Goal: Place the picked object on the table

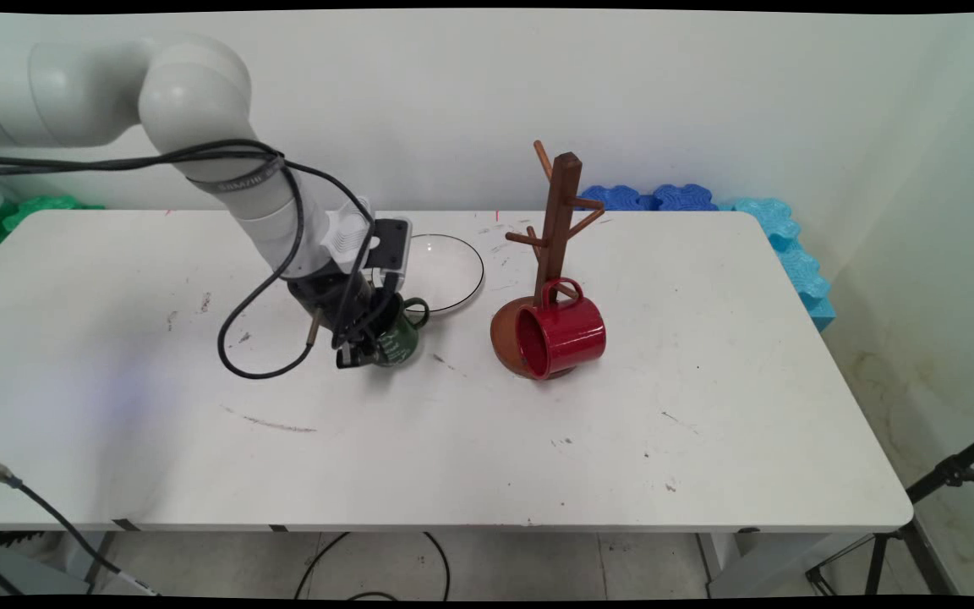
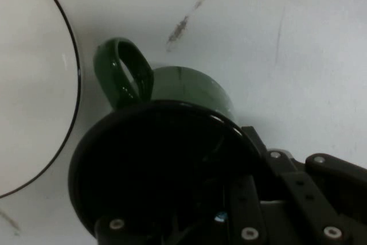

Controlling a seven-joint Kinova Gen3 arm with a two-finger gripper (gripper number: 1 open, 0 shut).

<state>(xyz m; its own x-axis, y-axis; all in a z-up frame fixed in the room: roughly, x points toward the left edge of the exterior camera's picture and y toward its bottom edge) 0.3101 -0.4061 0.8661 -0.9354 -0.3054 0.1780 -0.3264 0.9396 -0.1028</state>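
A dark green mug [image 1: 402,337] [image 2: 189,87] stands on the white table [image 1: 487,440] left of centre, handle toward the plate. My gripper [image 1: 366,345] [image 2: 259,170] comes down on it from the upper left and is shut on its rim, one finger inside the mug and one outside. Just behind the mug lies a white plate [image 1: 446,271] [image 2: 34,84] with a thin black rim. To the right, a brown wooden mug tree [image 1: 558,216] stands on a round base, and a red mug [image 1: 565,334] hangs by its handle from a low branch, mouth facing the left front.
Blue foam pieces [image 1: 648,197] and cyan ones [image 1: 791,254] line the table's back right edge, and green foam [image 1: 39,205] sits at the back left. A black tripod [image 1: 948,478] stands off the right front corner. Black cables [image 1: 259,338] hang from the arm onto the table.
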